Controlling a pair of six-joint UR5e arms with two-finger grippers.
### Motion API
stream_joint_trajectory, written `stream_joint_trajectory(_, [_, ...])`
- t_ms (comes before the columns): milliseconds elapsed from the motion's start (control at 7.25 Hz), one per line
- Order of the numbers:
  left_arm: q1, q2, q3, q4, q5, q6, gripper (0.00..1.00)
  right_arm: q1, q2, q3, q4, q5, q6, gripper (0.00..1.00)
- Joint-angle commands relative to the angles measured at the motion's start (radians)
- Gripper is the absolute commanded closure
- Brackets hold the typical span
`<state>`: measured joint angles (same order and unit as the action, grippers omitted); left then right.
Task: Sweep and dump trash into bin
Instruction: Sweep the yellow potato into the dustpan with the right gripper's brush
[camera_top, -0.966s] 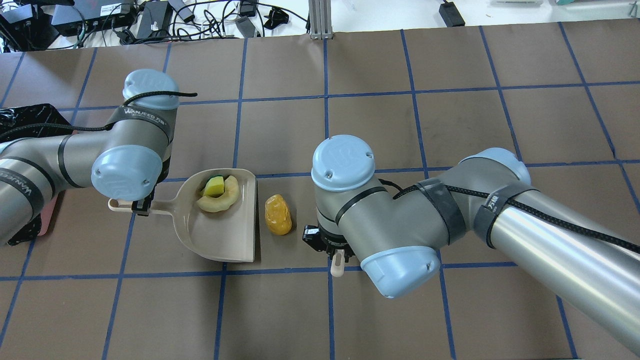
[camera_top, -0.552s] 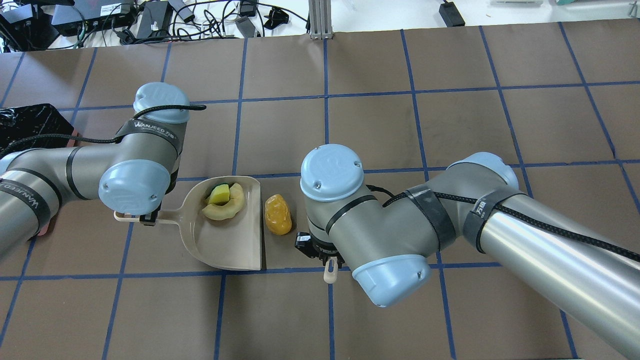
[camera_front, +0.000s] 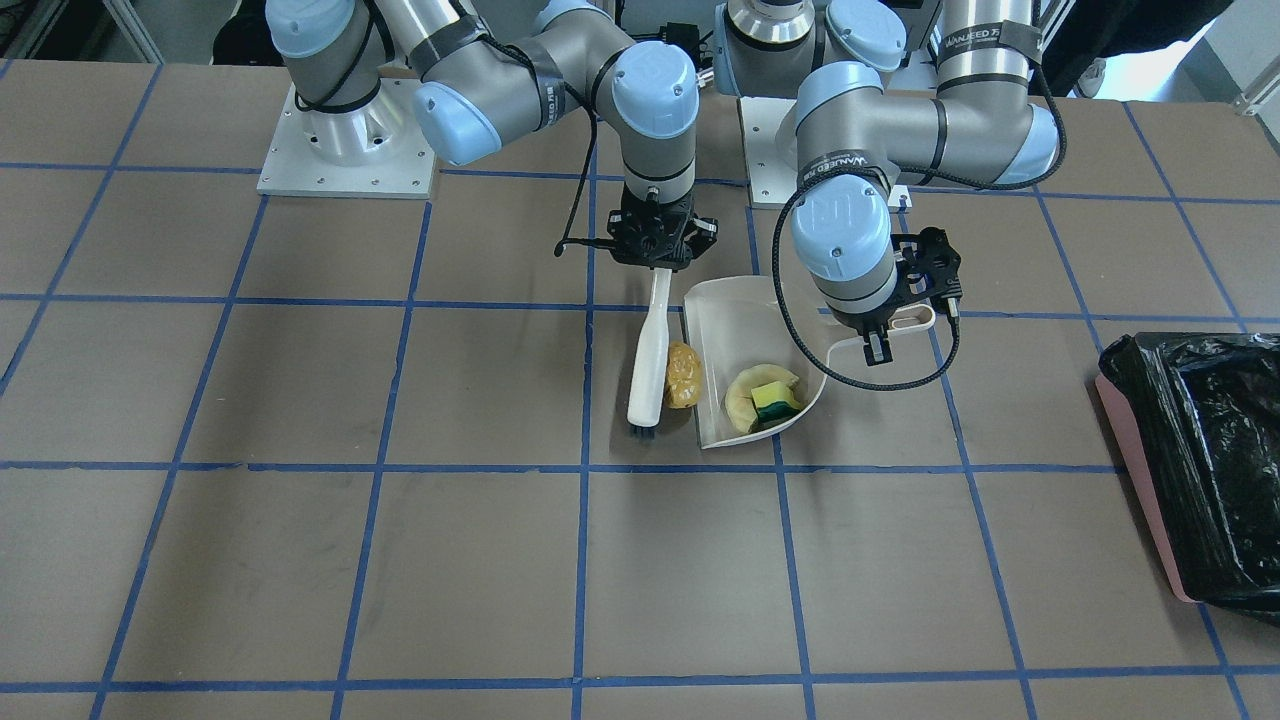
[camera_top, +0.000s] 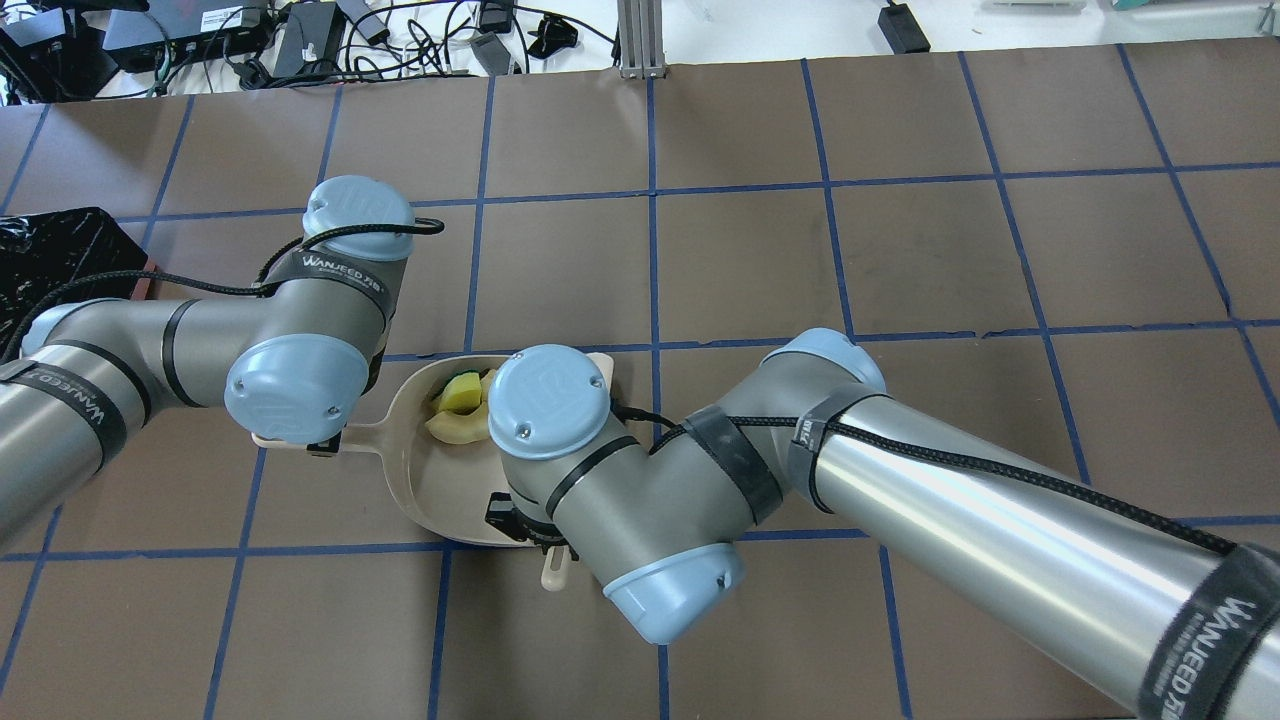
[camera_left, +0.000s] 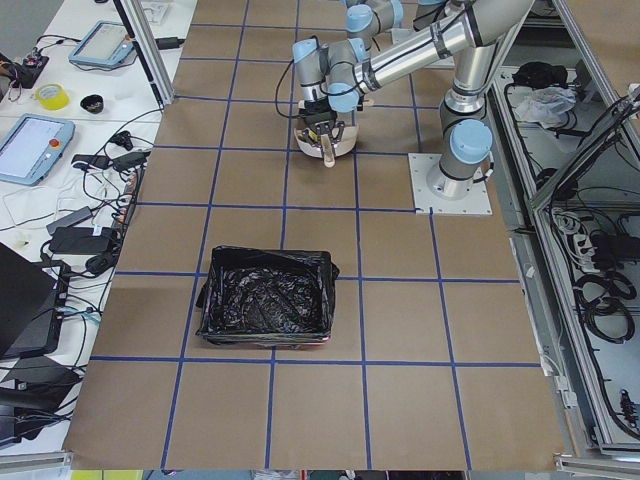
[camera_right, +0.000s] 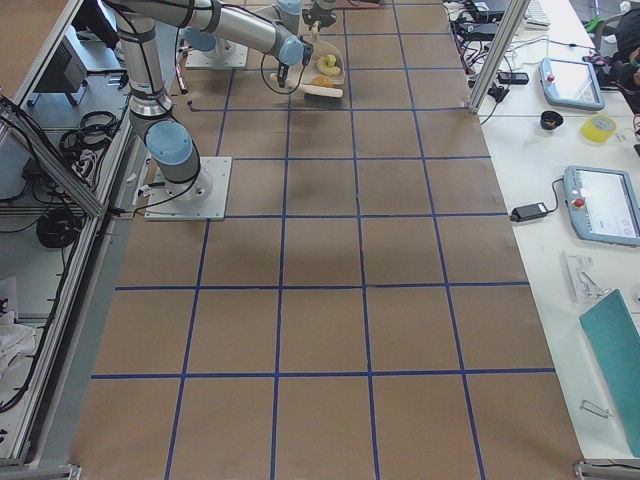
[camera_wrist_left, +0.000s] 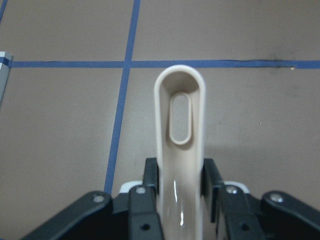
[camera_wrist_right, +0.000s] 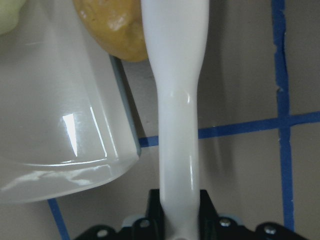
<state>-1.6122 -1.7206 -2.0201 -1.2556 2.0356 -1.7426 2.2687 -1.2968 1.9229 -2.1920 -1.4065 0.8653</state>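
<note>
1. Right arm (camera_top: 900, 500) has swung in since a second ago in the overhead view. Its wrist now hangs over the open lip of the dustpan (camera_top: 425, 485) and blocks the view there, and the left arm (camera_top: 150, 340) has eased the pan toward it. The sponge chunk (camera_top: 460, 392) and cream crescent (camera_top: 450, 428) ride inside the pan, near the middle of the table (camera_top: 1000, 250).
2. Front-facing view: the right gripper (camera_front: 657, 262) is clamped on the white brush (camera_front: 648, 360). The brush lies against the yellow-orange lump (camera_front: 682, 376), which sits right at the pan's lip and is not yet inside. The left gripper (camera_front: 878, 338) pinches the pan's handle. The bin (camera_front: 1135, 440) waits on the table on the robot's left, well apart from the action.
3. Left-side view: the bin's black liner gapes upward, far from both arms.
4. Right-side view: everything is too small to add anything.
5. Left wrist view: the fingers (camera_wrist_left: 150, 175) are closed tight on either side of the pan handle.
6. Right wrist view: the jaws are shut on the brush handle, and the lump is squeezed between brush and lip.
7. The stroke wants a low brush, square to the lip, pushed steadily so the lump rolls in rather than squirting along the edge. The left side should press the lip flat to the table so nothing slides under.
</note>
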Motion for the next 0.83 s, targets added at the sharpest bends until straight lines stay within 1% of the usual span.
stream_joint_trajectory(0, [-0.006,-0.017,0.026,-0.004,-0.018,-0.008,1.0,0.041,0.008,-0.041,-0.005,0.001,0.044,1.0])
stream_joint_trajectory(138, [-0.006,-0.022,0.035,-0.008,-0.052,0.0,1.0,0.046,0.03,-0.056,-0.006,0.001,0.047,1.0])
stream_joint_trajectory(276, [-0.005,-0.022,0.037,-0.004,-0.063,0.017,1.0,0.061,0.048,-0.08,-0.008,0.0,0.049,1.0])
stream_joint_trajectory(414, [-0.003,-0.017,0.04,0.01,-0.124,0.088,1.0,0.064,0.047,-0.096,0.01,-0.017,0.035,1.0])
stream_joint_trajectory(552, [0.005,-0.019,0.052,0.013,-0.188,0.133,1.0,0.054,0.047,-0.097,0.024,-0.055,-0.02,1.0])
stream_joint_trajectory(690, [0.006,-0.022,0.061,0.031,-0.236,0.178,1.0,0.043,0.044,-0.099,0.058,-0.139,-0.087,1.0])
